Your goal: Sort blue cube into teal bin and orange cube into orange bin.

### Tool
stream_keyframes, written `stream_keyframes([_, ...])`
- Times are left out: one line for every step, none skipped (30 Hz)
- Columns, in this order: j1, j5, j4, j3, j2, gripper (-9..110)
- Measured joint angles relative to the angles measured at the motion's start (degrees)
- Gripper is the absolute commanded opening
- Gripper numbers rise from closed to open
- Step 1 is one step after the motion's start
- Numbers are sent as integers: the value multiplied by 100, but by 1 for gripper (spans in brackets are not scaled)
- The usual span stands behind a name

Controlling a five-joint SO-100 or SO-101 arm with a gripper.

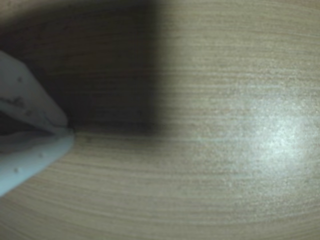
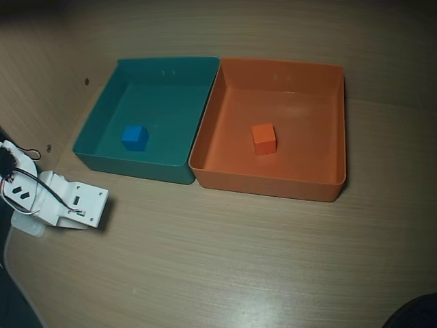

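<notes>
I'm seeing blue cube [image 2: 134, 137] sitting inside teal bin [image 2: 97, 123] | orange cube [image 2: 263, 138] lying in orange bin [image 2: 336, 123] | gripper [image 1: 67, 131] resting with fingertips meeting, holding nothing, over bare table [image 2: 239, 260]

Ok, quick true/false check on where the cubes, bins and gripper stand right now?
1. The blue cube sits inside the teal bin. True.
2. The orange cube lies on the table outside the bins. False: it is inside the orange bin.
3. The two bins stand side by side, walls touching. True.
4. The gripper holds a cube. False: in the wrist view it looks shut on nothing.
</notes>
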Motion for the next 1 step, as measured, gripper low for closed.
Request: stream_keyframes([0,0,0,0,0,-3])
